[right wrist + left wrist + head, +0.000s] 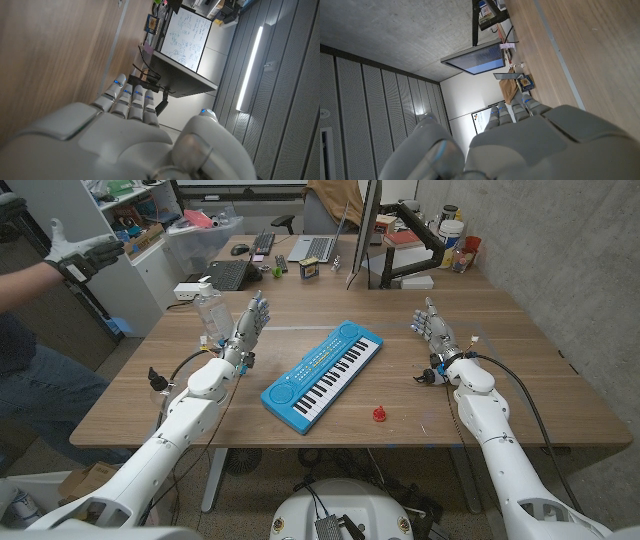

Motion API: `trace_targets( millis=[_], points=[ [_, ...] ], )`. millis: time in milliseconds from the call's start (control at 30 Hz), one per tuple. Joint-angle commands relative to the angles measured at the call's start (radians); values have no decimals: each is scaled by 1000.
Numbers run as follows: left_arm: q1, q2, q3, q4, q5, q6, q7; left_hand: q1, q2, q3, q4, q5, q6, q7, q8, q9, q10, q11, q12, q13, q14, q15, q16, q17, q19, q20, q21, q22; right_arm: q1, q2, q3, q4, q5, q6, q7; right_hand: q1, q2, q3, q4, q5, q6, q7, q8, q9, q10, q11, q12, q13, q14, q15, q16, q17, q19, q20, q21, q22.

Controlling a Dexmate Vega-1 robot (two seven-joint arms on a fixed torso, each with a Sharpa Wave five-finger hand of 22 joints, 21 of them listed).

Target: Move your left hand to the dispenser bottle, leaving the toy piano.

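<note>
Person's gloved hand (82, 252) reaches in at far left, well clear of the work. Clear plastic dispenser bottle (210, 308) stands upright near the left desk (400, 405) edge; left hand (247, 326) is raised just beside it, fingers apart and extended, holding nothing, apparently placed for the approach. Whether they touch cannot be told. Blue toy piano with white keys (322, 374) lies diagonally mid-desk, apart from both hands. Small red object (379, 414) sits near the front edge. Right hand (431, 328) waits upright, fingers apart, empty. Nothing blocks the bottle.
</note>
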Motion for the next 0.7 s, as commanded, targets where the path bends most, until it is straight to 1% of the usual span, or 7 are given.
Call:
trace_targets(
  millis=[33,433,700],
  points=[
    [36,21,-19,-60,14,-4,13,14,3,-1,-7,5,-4,-7,2,5,-5,-1,-3,4,-4,5,-3,2,-11,-14,-5,2,-10,18,14,-15,-20,-26,0,-4,-2,-7,5,3,6,-1,-1,3,5,1,3,4,11,3,4,5,10,3,-2,2],
    [84,30,-45,-116,22,-27,32,25,11,3,-11,5,-3,-9,3,6,-5,4,-4,4,-4,10,-4,2,-15,-6,-6,3,-21,21,19,-34,-31,-43,-3,-6,-1,-8,5,3,9,-4,-3,3,6,0,1,4,13,3,3,6,11,6,-6,2],
    [102,51,-57,-145,41,-19,40,33,14,4,-15,5,-2,-10,3,6,-3,4,-3,5,-4,11,-4,2,-18,-1,-7,3,-17,23,19,-31,-37,-41,-1,-6,0,-9,5,3,11,-4,-3,3,7,0,0,4,15,4,3,6,11,8,-8,2]
  ],
)
